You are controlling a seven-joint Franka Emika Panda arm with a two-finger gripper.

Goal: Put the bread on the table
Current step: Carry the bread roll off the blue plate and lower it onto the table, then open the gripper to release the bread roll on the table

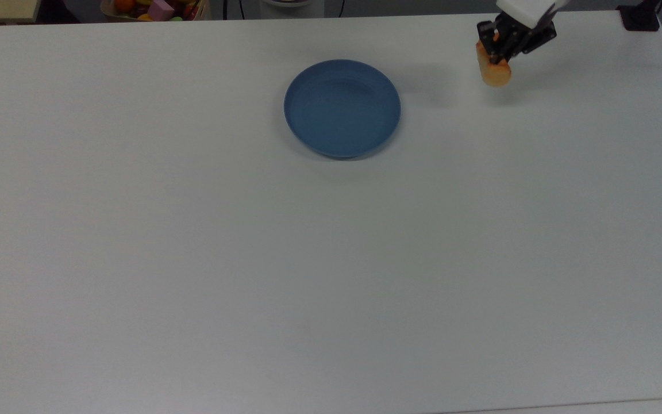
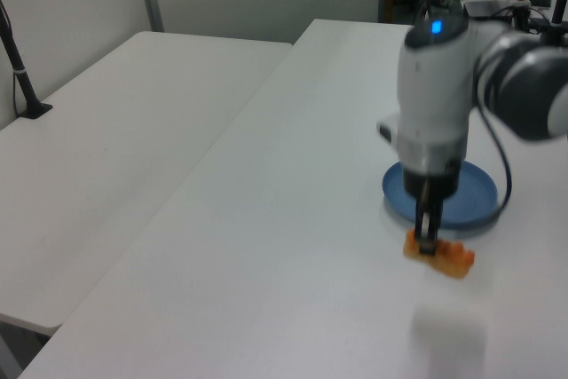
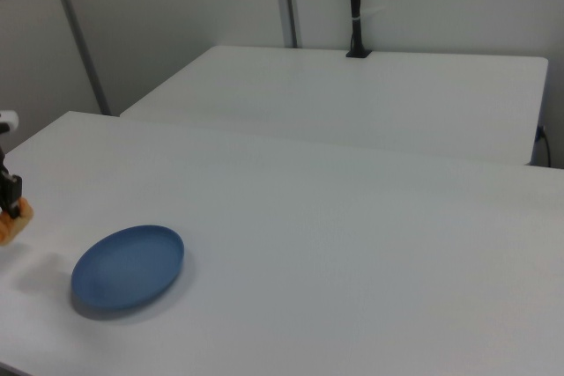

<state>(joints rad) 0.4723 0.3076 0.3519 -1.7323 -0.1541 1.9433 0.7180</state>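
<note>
The bread (image 1: 495, 72), a small orange-golden loaf, hangs from my gripper (image 1: 499, 56), which is shut on its upper end. It is held over the white table (image 1: 331, 259) near the far edge, well to the top view's right of the blue plate (image 1: 342, 108), which has nothing in it. In the left view the gripper (image 2: 427, 241) holds the bread (image 2: 441, 256) just in front of the plate (image 2: 475, 194), with a shadow on the tabletop below. The right view has the gripper (image 3: 11, 202) and bread (image 3: 14, 220) at its left edge, left of the plate (image 3: 128, 266).
A bin of coloured toys (image 1: 156, 8) sits beyond the table's far left edge in the top view. A black clamp base (image 1: 641, 17) stands on the far right corner. A second white table (image 2: 106, 148) with a black pole (image 2: 22, 77) stands alongside.
</note>
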